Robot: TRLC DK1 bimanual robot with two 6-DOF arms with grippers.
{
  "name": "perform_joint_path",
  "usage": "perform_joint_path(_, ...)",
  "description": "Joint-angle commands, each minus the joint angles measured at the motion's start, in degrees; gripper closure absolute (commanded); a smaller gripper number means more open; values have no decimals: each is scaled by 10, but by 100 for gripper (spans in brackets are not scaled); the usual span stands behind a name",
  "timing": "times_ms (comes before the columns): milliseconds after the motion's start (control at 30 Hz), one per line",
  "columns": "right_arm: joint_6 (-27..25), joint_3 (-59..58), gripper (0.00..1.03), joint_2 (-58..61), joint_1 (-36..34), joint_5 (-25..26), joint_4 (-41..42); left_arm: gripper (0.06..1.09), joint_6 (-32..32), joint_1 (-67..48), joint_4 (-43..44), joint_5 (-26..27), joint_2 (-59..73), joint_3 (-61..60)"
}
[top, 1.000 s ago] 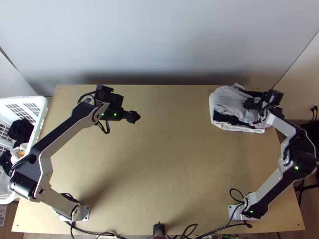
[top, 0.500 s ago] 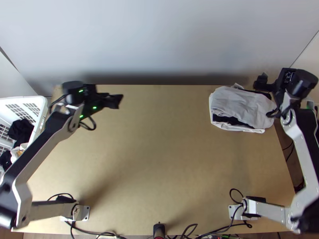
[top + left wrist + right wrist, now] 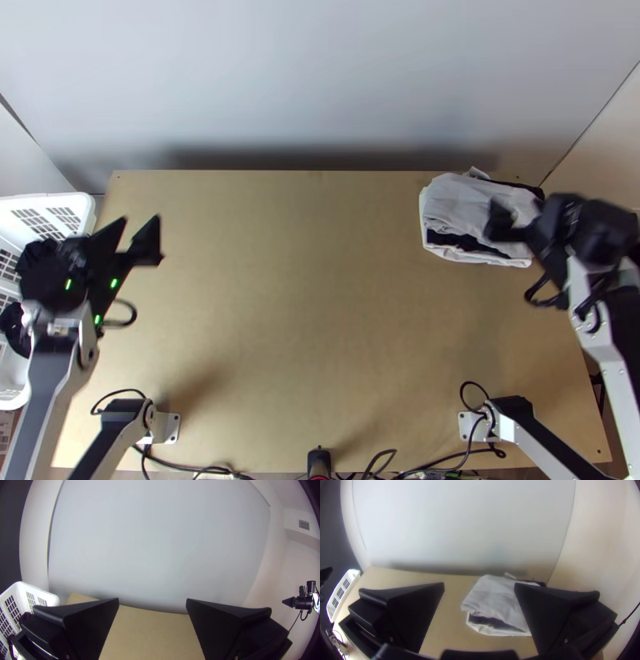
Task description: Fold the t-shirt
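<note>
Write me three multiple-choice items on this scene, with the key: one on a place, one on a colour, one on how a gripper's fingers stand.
1. Where on the table does the cloth pile lie?
A) Near left corner
B) Far right corner
C) The middle

2. What colour is the basket?
A) Red
B) Green
C) White

3. How do the fingers of the left gripper stand?
A) Apart, holding nothing
B) Shut on a sleeve
C) Shut on the basket

Key:
1: B, the top view shows the pile by that corner.
2: C, its rim and slotted walls are white.
3: A, the left wrist view shows a wide gap between them, with no cloth in it.
</note>
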Motion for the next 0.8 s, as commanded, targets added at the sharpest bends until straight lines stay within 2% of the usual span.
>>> perform_joint_path(0, 43, -118, 5, -86, 62, 34, 15, 10, 20, 76, 11, -3, -186, -132)
perform_joint_path(100, 33, -201, 5, -144, 77, 48, 107, 10, 27, 89, 12, -3, -244, -176)
perform_joint_path(200, 6, -266, 5, -184, 82, 53, 144, 10, 40, 95, 12, -3, -308, -211)
perform_joint_path(300, -38, -369, 5, -249, 76, 63, 230, 10, 46, 94, 10, -2, -378, -253)
perform_joint_path(400, -59, -438, 5, -320, 75, 64, 256, 10, 47, 96, -3, -3, -416, -269)
perform_joint_path(633, -78, -546, 5, -495, 68, 64, 255, 10, 50, 99, -10, -6, -418, -286)
perform_joint_path(767, -92, -575, 5, -552, 61, 64, 237, 10, 47, 92, -7, -5, -418, -297)
